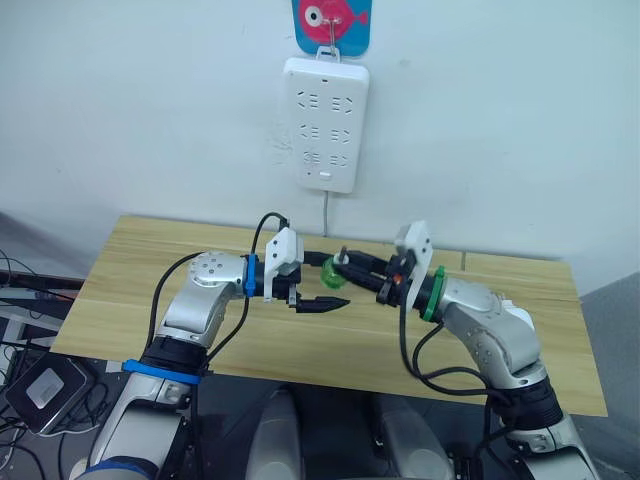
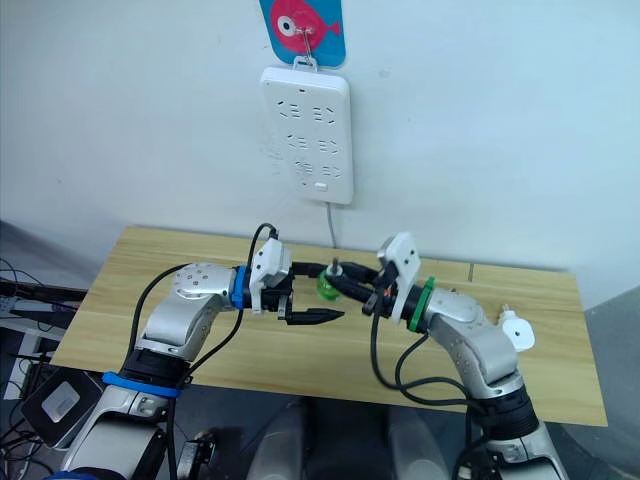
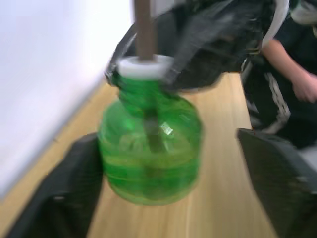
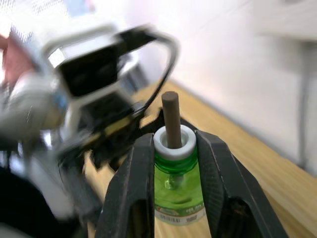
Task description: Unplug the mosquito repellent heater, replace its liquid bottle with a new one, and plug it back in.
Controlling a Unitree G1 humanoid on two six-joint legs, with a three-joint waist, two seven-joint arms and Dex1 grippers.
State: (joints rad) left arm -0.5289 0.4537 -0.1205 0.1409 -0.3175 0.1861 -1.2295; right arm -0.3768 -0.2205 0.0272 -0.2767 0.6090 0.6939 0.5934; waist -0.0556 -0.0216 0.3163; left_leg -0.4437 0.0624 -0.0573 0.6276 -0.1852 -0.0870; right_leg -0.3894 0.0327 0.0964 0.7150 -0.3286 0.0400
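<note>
Now right gripper [image 4: 173, 163] clamps liquid bottle [image 4: 173, 186]; left gripper [image 1: 318, 290] alongside.

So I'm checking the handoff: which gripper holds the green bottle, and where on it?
The right gripper holds the green bottle, jaws clamped on its neck and shoulders. The left gripper is open around its body.

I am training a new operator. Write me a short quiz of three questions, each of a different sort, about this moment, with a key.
1. True or false: the right gripper is shut on the green bottle.
2. Multiple choice: what stands out of the bottle's white collar? A) a screw cap B) a brown wick C) a plug
3. Fill in: the power strip hangs on the ____ above the wooden table.

Key: 1 true; 2 B; 3 wall. The left gripper is open beside the bottle.
</note>
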